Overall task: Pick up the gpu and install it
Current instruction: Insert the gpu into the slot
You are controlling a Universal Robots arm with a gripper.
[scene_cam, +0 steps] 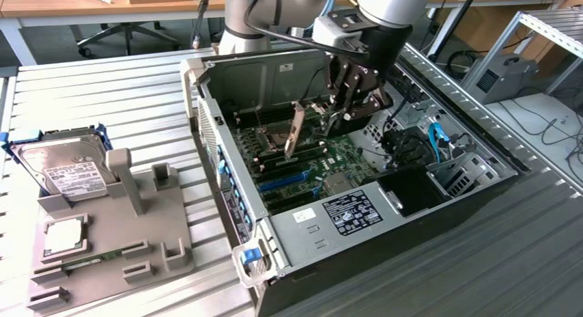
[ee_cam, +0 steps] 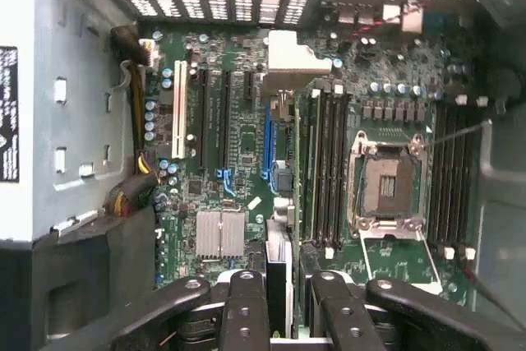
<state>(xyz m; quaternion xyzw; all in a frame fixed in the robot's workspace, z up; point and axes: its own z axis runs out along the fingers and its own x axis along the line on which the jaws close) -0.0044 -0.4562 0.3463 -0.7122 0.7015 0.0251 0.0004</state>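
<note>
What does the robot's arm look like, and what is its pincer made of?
The arm is a fat, round, grey tube with a lighter silvery-white part near the wrist. A thin black cable loops along it. The pincer is made of dark metal bars joined like little links, with round bolts at the joints, and its fingers look black and chunky.
</note>
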